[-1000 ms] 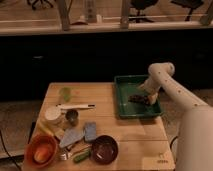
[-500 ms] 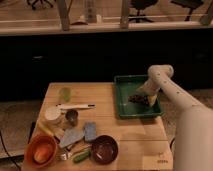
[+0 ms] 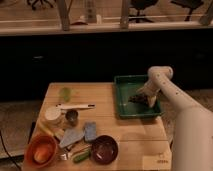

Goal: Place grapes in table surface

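The grapes (image 3: 136,98), a small dark lumpy bunch, lie inside the green tray (image 3: 125,110) at the table's far right. My gripper (image 3: 143,97) reaches down into the tray at the end of the white arm (image 3: 172,95), right at the right side of the grapes. The light tan slatted table surface (image 3: 107,102) stretches to the left of the tray.
On the table's left half are a green cup (image 3: 65,93), a white utensil (image 3: 75,106), a small metal cup (image 3: 72,117), a white bowl (image 3: 53,114), blue-grey cloths (image 3: 82,134), an orange bowl (image 3: 41,150) and a dark maroon bowl (image 3: 104,149).
The gripper has lowered slightly into the tray. The other objects have not moved.
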`<state>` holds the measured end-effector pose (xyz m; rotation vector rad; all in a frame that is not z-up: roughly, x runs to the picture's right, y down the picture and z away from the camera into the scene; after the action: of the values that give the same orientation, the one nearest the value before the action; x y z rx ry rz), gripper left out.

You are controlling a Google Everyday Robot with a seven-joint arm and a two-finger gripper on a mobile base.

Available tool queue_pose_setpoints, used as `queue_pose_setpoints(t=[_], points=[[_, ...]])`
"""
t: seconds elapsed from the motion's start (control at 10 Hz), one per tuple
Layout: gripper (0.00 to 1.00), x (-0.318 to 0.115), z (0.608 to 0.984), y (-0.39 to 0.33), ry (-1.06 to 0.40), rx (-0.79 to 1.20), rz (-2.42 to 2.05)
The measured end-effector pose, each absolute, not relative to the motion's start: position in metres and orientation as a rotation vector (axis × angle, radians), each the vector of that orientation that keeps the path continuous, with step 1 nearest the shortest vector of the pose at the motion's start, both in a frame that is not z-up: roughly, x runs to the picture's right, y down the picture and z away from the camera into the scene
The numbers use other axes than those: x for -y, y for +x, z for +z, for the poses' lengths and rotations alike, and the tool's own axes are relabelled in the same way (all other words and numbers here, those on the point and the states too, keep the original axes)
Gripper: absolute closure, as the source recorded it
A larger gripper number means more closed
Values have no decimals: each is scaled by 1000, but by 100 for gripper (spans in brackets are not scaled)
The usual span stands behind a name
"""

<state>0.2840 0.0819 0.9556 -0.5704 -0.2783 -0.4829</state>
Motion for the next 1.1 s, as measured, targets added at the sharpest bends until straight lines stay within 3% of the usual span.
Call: queue_pose_setpoints(t=[0.1, 0.3, 0.5, 0.9, 1.1], points=[[25, -83, 956, 284, -574, 279, -479], [42, -86, 957, 286, -586, 281, -471], [51, -87, 958, 286, -587, 283, -464], [93, -86, 957, 287, -589, 282, -465], [98, -86, 956, 287, -588, 282, -466]])
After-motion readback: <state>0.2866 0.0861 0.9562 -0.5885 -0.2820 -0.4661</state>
